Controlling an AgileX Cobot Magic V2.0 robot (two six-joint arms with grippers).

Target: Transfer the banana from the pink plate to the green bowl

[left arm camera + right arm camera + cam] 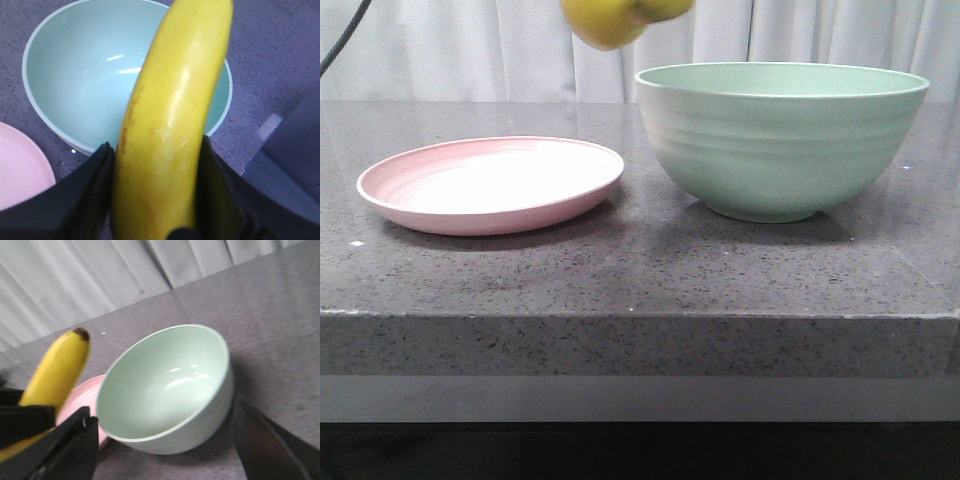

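Front view first: you see the pink plate (490,185) sitting bare at centre left on the speckled grey table (640,275), with the green bowl (782,140) at centre right, the two near each other but not touching. At the top edge, just left of centre, a blurred yellow piece of the banana (615,18) hangs in the air — above the gap between plate and bowl, close to the bowl's left rim. White curtains (440,50) fill the background. In the left wrist view you are looking straight along the banana (170,130), which runs from the bottom centre up to the top right of the frame, pinched on both sides by the dark fingers (87,195) of the left gripper (157,197); the jaws are closed onto the fruit. Behind it, in the upper left and centre, the green bowl (75,75) shows its hollow inside, and a slice of the pink plate (20,165) sits at the lower left edge. In the right wrist view the banana (57,372) rises at the left of the frame, dark tip uppermost, with the bowl (165,390) in the centre and a sliver of plate (82,397) between them. The right gripper (165,452) shows one finger (67,450) at lower left and another at lower right — spread wide, nothing between them.
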